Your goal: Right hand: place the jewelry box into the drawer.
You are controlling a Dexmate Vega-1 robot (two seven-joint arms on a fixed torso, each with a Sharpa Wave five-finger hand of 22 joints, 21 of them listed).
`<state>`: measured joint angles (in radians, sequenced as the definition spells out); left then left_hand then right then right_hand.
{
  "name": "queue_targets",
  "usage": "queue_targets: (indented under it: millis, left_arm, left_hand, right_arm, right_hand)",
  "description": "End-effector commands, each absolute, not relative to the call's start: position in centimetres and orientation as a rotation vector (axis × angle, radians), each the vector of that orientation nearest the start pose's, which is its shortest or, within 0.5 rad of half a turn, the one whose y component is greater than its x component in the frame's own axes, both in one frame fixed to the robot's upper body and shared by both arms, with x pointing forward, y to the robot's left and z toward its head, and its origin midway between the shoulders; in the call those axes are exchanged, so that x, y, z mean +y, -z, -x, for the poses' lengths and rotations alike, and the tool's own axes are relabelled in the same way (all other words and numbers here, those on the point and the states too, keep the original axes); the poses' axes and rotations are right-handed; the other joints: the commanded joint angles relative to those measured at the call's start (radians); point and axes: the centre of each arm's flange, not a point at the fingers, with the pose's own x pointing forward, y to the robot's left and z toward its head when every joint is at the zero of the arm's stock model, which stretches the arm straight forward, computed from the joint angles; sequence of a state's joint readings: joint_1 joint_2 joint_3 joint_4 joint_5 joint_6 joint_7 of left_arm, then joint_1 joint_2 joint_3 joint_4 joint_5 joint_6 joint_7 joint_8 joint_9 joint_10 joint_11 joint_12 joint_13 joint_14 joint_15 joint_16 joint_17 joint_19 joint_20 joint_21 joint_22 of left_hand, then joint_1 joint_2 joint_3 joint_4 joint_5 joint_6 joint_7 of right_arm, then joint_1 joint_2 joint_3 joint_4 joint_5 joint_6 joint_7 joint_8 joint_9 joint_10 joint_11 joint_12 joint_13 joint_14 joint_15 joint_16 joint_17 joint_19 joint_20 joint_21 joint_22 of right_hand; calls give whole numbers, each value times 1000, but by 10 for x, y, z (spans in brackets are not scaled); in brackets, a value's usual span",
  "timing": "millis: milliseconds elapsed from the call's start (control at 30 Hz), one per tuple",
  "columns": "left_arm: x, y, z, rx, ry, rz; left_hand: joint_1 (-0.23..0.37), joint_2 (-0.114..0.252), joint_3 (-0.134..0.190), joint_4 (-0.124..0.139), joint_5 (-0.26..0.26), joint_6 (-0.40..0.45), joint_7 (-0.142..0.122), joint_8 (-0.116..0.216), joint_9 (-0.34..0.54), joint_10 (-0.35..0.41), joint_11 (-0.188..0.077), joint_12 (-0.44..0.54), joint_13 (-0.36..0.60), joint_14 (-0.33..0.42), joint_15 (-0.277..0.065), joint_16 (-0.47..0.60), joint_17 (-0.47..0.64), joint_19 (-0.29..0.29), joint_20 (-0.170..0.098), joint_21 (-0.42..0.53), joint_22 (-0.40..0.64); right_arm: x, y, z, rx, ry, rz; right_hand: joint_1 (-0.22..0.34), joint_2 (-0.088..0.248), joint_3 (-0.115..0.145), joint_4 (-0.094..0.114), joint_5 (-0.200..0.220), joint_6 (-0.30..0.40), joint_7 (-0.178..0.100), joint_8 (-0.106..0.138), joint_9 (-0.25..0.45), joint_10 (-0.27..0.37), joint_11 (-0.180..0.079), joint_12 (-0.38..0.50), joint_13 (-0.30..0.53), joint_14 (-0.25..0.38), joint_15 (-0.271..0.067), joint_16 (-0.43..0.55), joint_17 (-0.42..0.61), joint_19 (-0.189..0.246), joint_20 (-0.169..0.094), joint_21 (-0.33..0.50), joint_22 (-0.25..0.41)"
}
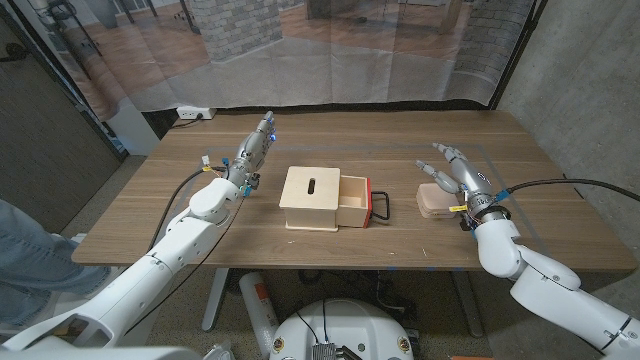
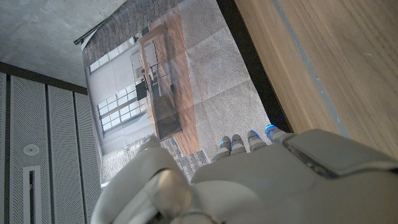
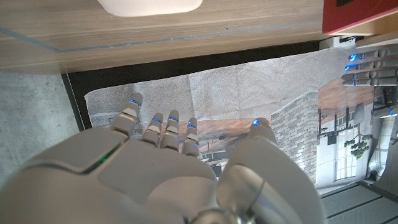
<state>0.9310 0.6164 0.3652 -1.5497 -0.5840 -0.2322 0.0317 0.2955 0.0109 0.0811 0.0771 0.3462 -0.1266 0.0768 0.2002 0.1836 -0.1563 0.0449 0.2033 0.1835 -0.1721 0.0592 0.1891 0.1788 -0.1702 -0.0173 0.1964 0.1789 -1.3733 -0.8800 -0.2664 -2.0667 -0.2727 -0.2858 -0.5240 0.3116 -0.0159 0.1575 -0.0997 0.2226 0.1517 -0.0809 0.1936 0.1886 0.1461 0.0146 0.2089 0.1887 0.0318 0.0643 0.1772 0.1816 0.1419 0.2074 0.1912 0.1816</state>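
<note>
The right robot hand (image 1: 462, 180) hovers at the right side of the surface (image 1: 330, 245), fingers spread apart and holding nothing; the right wrist view shows the same hand (image 3: 180, 168) from behind, fingers splayed with small blue lights at the tips. Below its fingers, well clear of them, lies the jewelry box (image 1: 436, 203), a pale rounded box resting on the surface right of the middle; a pale rounded edge of it (image 3: 149, 6) shows in the right wrist view too. Left of it, a little apart, stands the light wooden drawer box (image 1: 312, 198) with a dark slot in its top, its drawer (image 1: 353, 205) pulled out toward the right with a red front and a black handle (image 1: 380, 205). Farther left, the left robot hand (image 1: 252, 155) is raised off the surface, fingers straight and close together, holding nothing. No readable writing or labels can be made out on any of the things.
</note>
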Motion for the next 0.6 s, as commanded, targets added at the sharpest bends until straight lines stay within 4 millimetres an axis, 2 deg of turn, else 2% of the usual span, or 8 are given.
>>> queue_targets:
  millis: [33, 600]
  left_arm:
    - [273, 8, -609, -651, 243, -76]
    - [272, 5, -616, -652, 254, -80]
  left_hand:
    - [7, 1, -8, 3, 1, 6, 4, 5, 5, -4, 3, 3, 3, -64, 4, 1, 4, -123, 7, 4, 5]
    - [9, 2, -11, 2, -1, 8, 2, 5, 5, -3, 5, 3, 3, -64, 3, 1, 4, -124, 9, 5, 5]
  right_arm:
    - [-284, 67, -504, -612, 312, 1092]
    - [-276, 70, -506, -572, 332, 1172]
  right_hand:
    - [11, 0, 0, -8, 7, -7, -5, -3, 2, -7, -2, -5, 2, -8, 5, 1, 2, -4, 7, -2, -1]
    - [26, -14, -2, -20, 14, -21, -4, -4, 3, -15, 5, -4, 3, -10, 29, 4, 2, -1, 9, 1, 0]
